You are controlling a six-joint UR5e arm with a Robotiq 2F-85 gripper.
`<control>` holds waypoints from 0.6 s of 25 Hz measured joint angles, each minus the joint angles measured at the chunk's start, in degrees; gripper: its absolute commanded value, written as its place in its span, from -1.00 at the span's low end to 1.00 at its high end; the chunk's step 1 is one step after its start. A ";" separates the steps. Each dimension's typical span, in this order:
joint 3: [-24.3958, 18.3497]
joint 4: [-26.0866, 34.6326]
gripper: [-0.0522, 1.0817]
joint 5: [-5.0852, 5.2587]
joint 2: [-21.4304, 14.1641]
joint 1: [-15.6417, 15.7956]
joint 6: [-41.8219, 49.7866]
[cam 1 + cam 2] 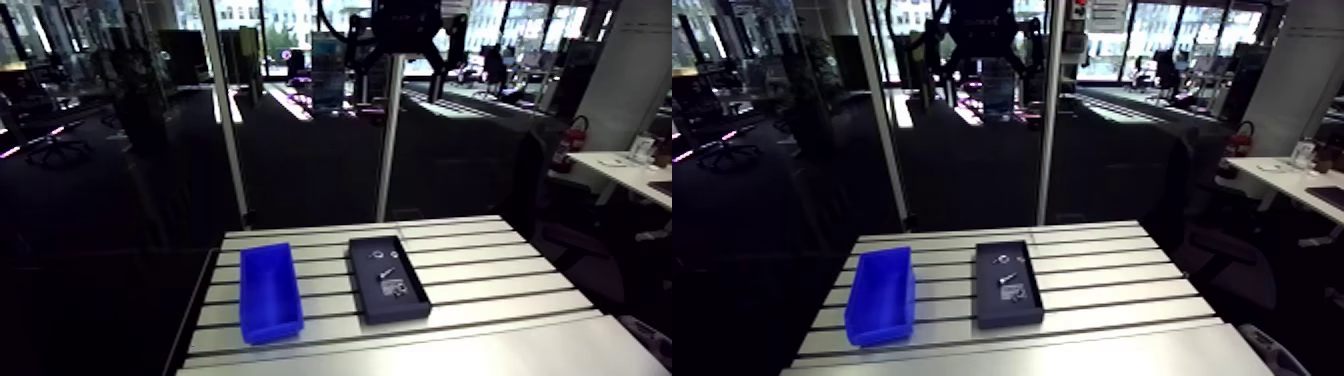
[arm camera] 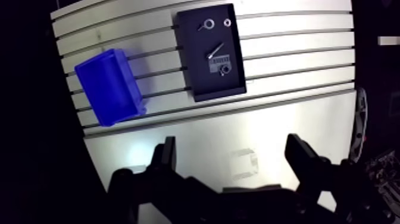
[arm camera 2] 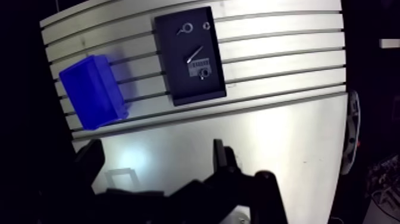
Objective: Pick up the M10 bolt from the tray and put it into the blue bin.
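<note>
A black tray (image 2: pixel 199 77) lies on the slotted table (image 2: pixel 297 53), well ahead of and far below my gripper. In it a slim silver bolt (image 2: pixel 215 50) lies slanted near the middle. The blue bin (image 2: pixel 110 86) stands empty beside the tray, a short gap away; in the arm view the bin (image 1: pixel 270 292) is left of the tray (image 1: pixel 395 300). My gripper (image 2: pixel 233 159) hangs high above the table's smooth front plate. It is open, with nothing between its dark fingers (image 2: pixel 166 158).
The tray also holds an eye hook (image 2: pixel 208 24), a small ring-shaped part (image 2: pixel 227 22) and a grey ribbed piece (image 2: pixel 220 63) with a nut on it. Two upright metal posts (image 1: pixel 390 130) stand at the table's far edge. The table drops off left of the bin.
</note>
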 measured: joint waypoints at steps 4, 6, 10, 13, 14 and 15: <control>-1.10 0.76 -0.89 -0.07 0.10 -0.20 0.01; -1.80 1.28 -0.89 -0.13 0.17 -0.33 0.01; -2.60 1.92 -0.89 -0.20 0.24 -0.48 0.00; -2.70 2.04 -0.89 -0.22 0.33 -0.53 -0.04; -2.65 2.06 -0.89 -0.21 0.38 -0.55 -0.04; -2.56 2.07 -0.89 -0.20 0.42 -0.55 -0.03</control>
